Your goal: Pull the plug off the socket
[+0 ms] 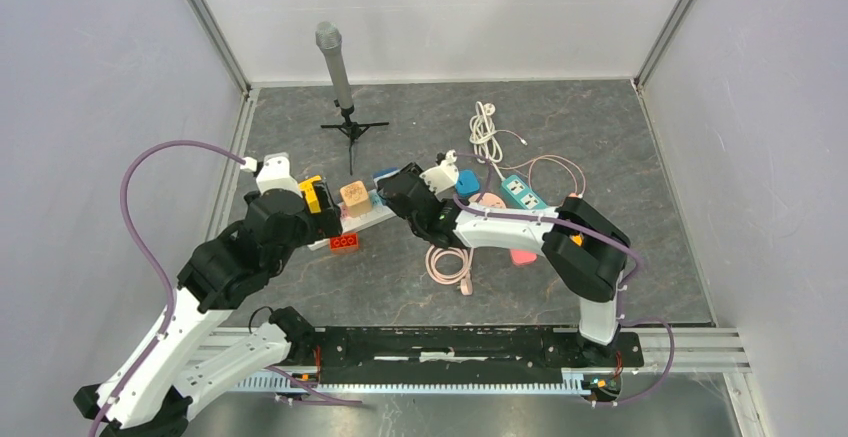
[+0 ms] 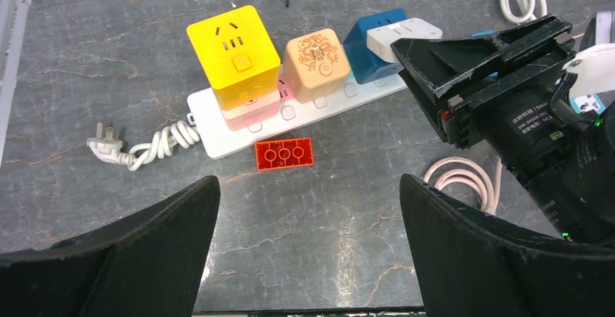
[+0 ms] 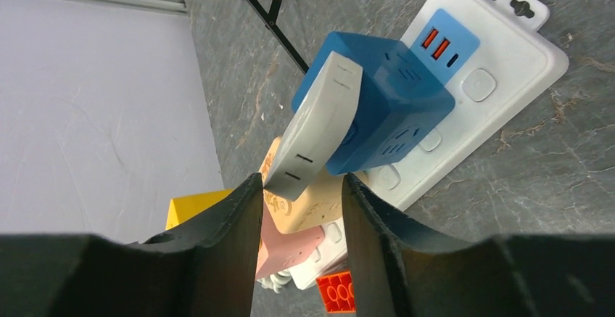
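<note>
**benchrat:** Biggest worry first: the whole power strip (image 2: 217, 125) lies loose on the table (image 1: 400, 287), nothing pinning it. The left gripper (image 2: 308, 183) hangs over the near side of it, fingers spread as wide as they go, touching nothing. If the right arm yanks up, I reckon the strip just comes along for the ride, yellow cube (image 2: 233, 45) and all.

**solderfumes:** Yeah, and next size down is the blue cube (image 3: 391, 92). The white plug (image 3: 319, 125) is seated in its top face, at the far right end of the strip past the beige cube (image 2: 315, 52). A pull could pop the blue cube out of the strip instead of the plug out of the cube. Wrong joint lets go.

**benchrat:** What's the right gripper (image 3: 297, 186) doing though?

**solderfumes:** Jaws half spread, one either side of the plug's near end, not closed on it yet. Honestly looks from the wrist view like they're not biting, just beside it. And it's only lined up on the end, not the middle, so my guess is a shallow pinch that slips, or tilts the plug and jams the pins.

**benchrat:** Smallest one: the red brick (image 2: 284, 153) right beside the strip's front edge. If the strip skids, that gets shoved. Harmless, but messy.
</note>
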Tool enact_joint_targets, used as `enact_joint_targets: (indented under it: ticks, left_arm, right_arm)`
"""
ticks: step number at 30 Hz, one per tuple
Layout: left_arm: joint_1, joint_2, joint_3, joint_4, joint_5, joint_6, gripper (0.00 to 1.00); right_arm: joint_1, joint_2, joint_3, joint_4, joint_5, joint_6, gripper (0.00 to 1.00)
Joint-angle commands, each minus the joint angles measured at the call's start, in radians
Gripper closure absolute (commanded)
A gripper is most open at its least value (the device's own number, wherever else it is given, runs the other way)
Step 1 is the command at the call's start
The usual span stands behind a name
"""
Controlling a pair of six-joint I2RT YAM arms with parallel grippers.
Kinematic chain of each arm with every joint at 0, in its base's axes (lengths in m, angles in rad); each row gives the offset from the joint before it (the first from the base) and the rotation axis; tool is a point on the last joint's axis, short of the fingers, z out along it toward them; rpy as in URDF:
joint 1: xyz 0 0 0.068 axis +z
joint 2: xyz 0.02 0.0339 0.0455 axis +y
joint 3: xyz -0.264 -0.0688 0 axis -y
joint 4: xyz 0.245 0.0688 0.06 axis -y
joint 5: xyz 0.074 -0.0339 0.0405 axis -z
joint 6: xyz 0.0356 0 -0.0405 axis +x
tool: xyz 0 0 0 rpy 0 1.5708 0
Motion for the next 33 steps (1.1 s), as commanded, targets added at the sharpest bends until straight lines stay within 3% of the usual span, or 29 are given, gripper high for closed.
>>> enact_joint_targets:
  ticks: [1, 4, 6, 12, 23, 33]
  left_arm:
    - [0.005, -0.013, -0.017, 0.037, -0.044, 0.039, 0.00]
    - [0.005, 0.007, -0.024, 0.058, -0.039, 0.044, 0.00]
    - [0.006, 0.031, -0.023, 0.069, -0.028, 0.046, 0.00]
    - [0.007, 0.123, 0.016, 0.104, 0.033, 0.034, 0.00]
    - [0.074, 0.307, 0.081, 0.229, 0.191, 0.017, 0.00]
    - [0.176, 0.475, 0.120, 0.309, 0.340, -0.010, 0.00]
  right_arm:
    - [-0.014, 0.005, 0.005, 0.037, 0.056, 0.042, 0.57]
    - [-0.029, -0.006, -0.035, 0.086, 0.064, 0.037, 0.77]
    - [-0.047, -0.016, -0.056, 0.101, 0.049, 0.031, 0.85]
    - [-0.121, -0.066, -0.133, 0.162, -0.035, -0.018, 0.98]
    - [-0.339, -0.099, -0.204, 0.257, -0.512, -0.383, 1.00]
    - [-0.448, -0.008, -0.055, 0.136, -0.852, -0.743, 0.99]
